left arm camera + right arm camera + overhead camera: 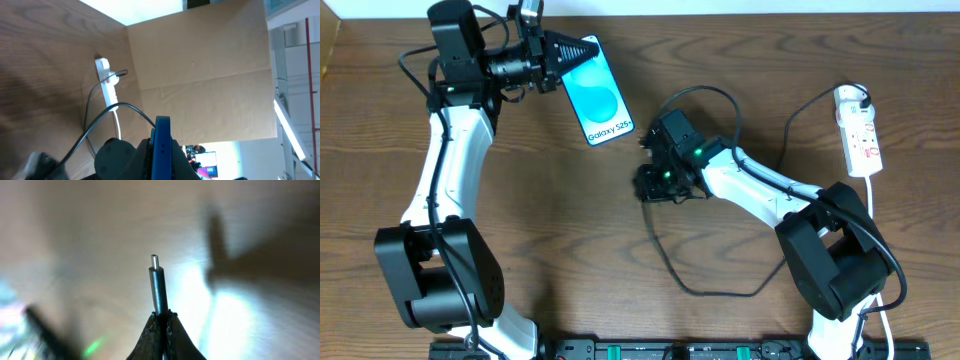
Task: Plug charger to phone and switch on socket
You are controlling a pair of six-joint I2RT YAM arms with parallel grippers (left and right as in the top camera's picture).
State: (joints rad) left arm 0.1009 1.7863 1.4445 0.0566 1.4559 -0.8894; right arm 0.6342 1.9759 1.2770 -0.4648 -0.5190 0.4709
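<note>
My right gripper (pixel 162 316) pinches the charger plug (pixel 158 285), well apart from the phone (pixel 601 100), which is clamped in my left gripper (pixel 572 53). With such a thin hold, I think the plug may tilt and scrape the phone's edge.

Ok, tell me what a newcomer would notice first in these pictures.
The bright teal phone stands out at the top left of the table, its upper end gripped in the left claw. In the right wrist view the charger pokes its plug tip straight out of the shut right claw. The white socket lies at the far right edge.
</note>
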